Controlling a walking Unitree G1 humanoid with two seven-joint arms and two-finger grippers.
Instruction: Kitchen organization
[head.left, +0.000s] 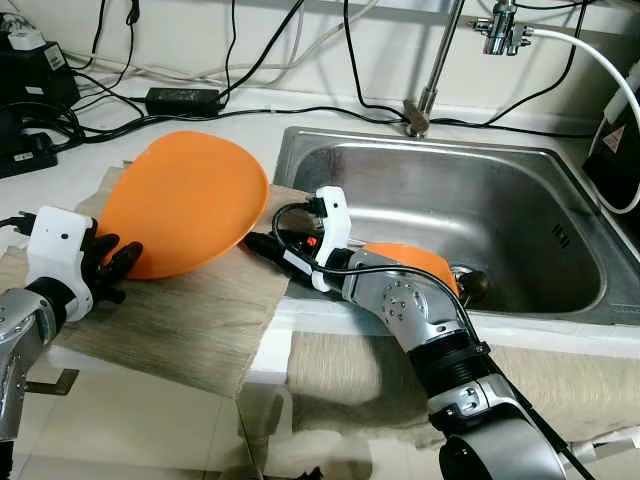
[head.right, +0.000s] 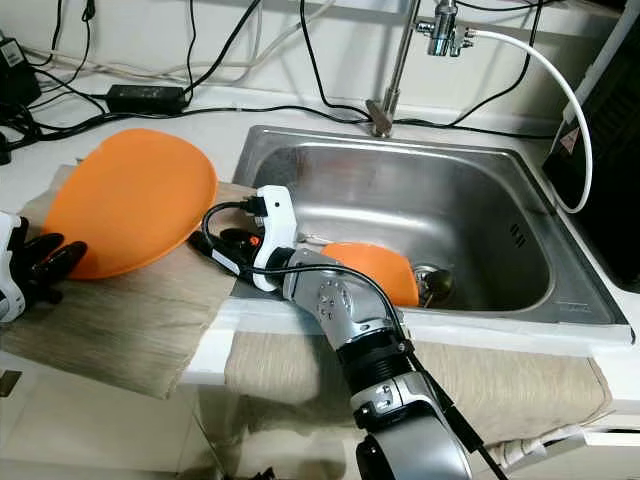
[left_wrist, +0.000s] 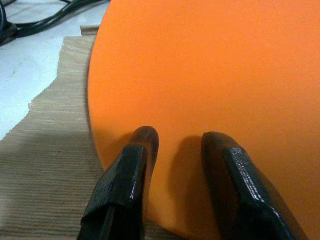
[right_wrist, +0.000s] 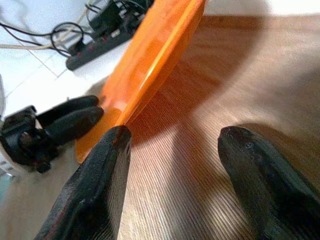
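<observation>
An orange plate (head.left: 185, 205) stands tilted, upper face up, over a beige mat (head.left: 200, 320) left of the sink; its lower rim is near the mat. My left gripper (head.left: 125, 270) is at that lower rim, shut on the plate, its fingers (left_wrist: 142, 150) lying close together against the orange surface (left_wrist: 200, 75). My right gripper (head.left: 262, 245) reaches across from the sink side and stands open (right_wrist: 175, 132) just above the mat; one fingertip is close to the plate's rim (right_wrist: 155, 65). A second orange plate (head.left: 420, 262) lies in the sink, partly hidden by my right arm.
The steel sink (head.left: 500, 180) has a tap (head.left: 430, 90) behind it and a drain (head.left: 475, 285). Cables, a power adapter (head.left: 182, 98) and a power strip (head.left: 25, 155) crowd the back left of the counter. A black appliance (head.left: 615, 150) stands at the right.
</observation>
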